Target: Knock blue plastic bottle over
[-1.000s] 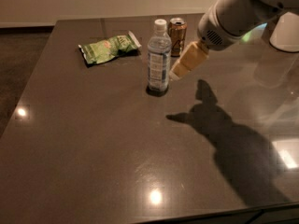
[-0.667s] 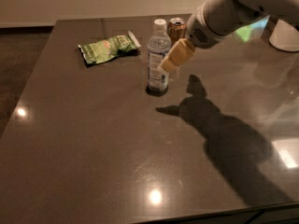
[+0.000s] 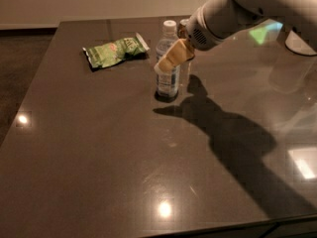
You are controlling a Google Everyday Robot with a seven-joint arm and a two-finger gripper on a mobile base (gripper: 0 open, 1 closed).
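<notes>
The blue plastic bottle (image 3: 167,82) stood upright near the middle of the desk's (image 3: 99,157) far edge, white cap on. Its pale label carried print I couldn't read, and I couldn't tell how full it was. The end effector (image 3: 173,58) hung against the bottle's upper right side, overlapping its label; it was open, not clenched. Only the rim of a can (image 3: 182,23) showed behind the arm. A green snack bag (image 3: 115,51) lay flat toward the far left corner, its lettering illegible.
</notes>
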